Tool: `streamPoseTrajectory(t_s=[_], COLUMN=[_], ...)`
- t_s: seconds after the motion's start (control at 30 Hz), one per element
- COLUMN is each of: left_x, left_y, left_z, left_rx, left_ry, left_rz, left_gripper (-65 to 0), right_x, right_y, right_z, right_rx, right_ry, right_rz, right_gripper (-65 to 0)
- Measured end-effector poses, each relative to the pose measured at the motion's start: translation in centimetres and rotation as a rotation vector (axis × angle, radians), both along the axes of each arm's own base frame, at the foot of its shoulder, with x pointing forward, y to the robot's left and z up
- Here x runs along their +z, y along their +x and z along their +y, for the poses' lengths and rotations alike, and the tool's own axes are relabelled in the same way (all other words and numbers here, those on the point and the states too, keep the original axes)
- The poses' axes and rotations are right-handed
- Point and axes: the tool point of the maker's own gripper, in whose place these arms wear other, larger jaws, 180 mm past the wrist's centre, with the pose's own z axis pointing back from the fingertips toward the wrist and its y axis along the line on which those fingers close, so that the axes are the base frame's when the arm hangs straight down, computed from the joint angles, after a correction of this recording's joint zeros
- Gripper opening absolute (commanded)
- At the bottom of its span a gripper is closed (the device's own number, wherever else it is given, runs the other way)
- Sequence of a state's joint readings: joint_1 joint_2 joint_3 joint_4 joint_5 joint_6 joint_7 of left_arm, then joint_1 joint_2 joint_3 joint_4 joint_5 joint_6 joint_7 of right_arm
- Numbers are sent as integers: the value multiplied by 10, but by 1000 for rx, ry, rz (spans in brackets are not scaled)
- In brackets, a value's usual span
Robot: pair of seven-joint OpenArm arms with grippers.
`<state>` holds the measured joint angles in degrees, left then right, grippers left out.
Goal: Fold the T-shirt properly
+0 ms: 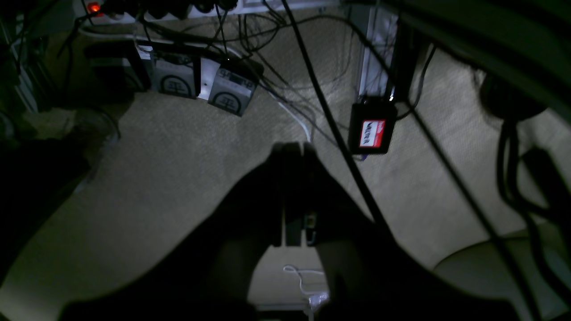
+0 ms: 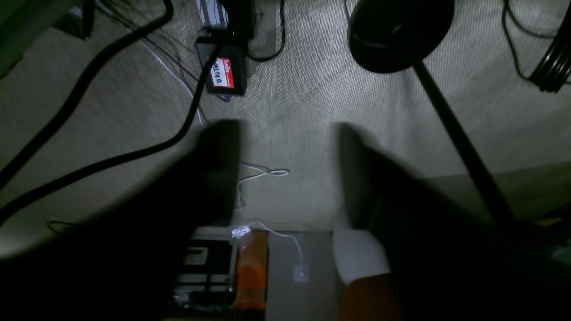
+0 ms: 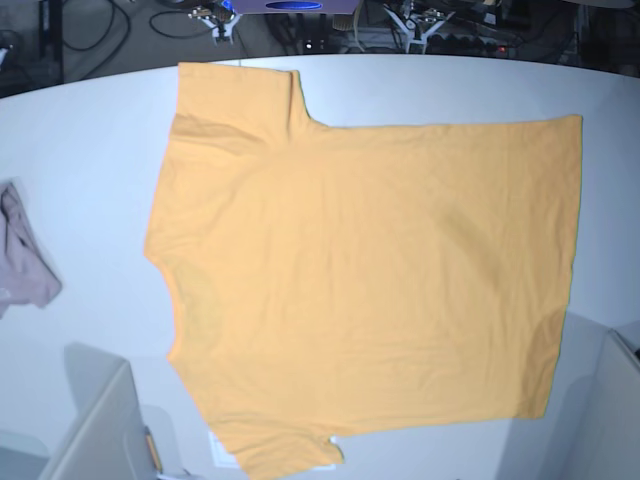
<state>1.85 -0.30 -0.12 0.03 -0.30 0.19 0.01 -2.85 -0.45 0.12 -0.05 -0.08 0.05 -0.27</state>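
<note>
Orange T-shirt point(image 3: 360, 270) lay flat and unfolded on white table point(image 3: 90, 130), long axis across base view, collar leftward. Left gripper point(image 1: 293, 149) pressed together, right gripper point(image 2: 285, 169) spread, both off the cloth, aimed floorward.

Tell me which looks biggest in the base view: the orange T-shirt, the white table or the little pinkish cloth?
1. White table, which runs past the picture's edges.
2. T-shirt, spread flat and covering most of the table.
3. Pinkish cloth, bunched at the left edge and partly cut off.
</note>
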Motion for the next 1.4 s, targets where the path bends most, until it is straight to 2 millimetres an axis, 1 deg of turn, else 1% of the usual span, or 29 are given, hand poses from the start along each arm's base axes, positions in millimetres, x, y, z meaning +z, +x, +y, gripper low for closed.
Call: streamPoseTrajectory(t_s=[0.03,0.07,0.13,0.17,0.2,0.23,0.3,0.33,0.37,0.4,0.43,0.47,0.5,0.57,0.63,0.8,1.33,1.4], left_x=[0,0,0,0,0,0,0,0,0,0,0,0,1,1,1,1,1,1], left_y=[1,1,-1,-1,-1,-1,-1,-1,-1,-2,-4,-7,-10,-15,-17,-12,-14,-17], left_z=[0,0,0,0,0,0,-1,-1,-1,-1,-2,-2,-2,-1,-1,1,1,0], left_rx=[0,0,0,0,1,1,1,1,1,1,1,1,0,1,1,-6,-16,-17], left_ry=[0,0,0,0,0,0,-1,-2,-2,-1,-2,-2,-2,-2,-1,0,0,-1], left_rz=[-1,-2,1,2,2,2,1,1,1,3,2,7,13,23,29,18,22,21], left_gripper=[-643,-643,-640,-617,-579,-532,-415,-362,-329,-321,-336,-364,-405,-515,-650,-650,-650,-650], right_x=[0,-1,0,0,1,1,2,2,2,1,1,0,0,0,1,1,1,0], right_y=[2,5,1,-4,-9,-14,-20,-20,-18,-14,-10,-8,-5,-5,-9,-11,-9,-9], right_z=[0,0,0,0,0,0,0,0,0,0,0,0,0,0,0,0,-1,-1], right_rx=[1,0,0,0,2,0,1,0,0,0,0,0,0,0,0,3,4,4], right_ry=[1,1,1,1,1,1,0,1,1,0,1,1,0,1,1,1,-2,-1], right_rz=[-9,-18,-18,-7,2,10,29,27,23,17,8,4,-3,-5,2,6,3,-1], right_gripper=[-308,-341,-452,-527,-602,-650,-650,-650,-650,-650,-650,-650,-650,-650,-650,-650,-650,-650])
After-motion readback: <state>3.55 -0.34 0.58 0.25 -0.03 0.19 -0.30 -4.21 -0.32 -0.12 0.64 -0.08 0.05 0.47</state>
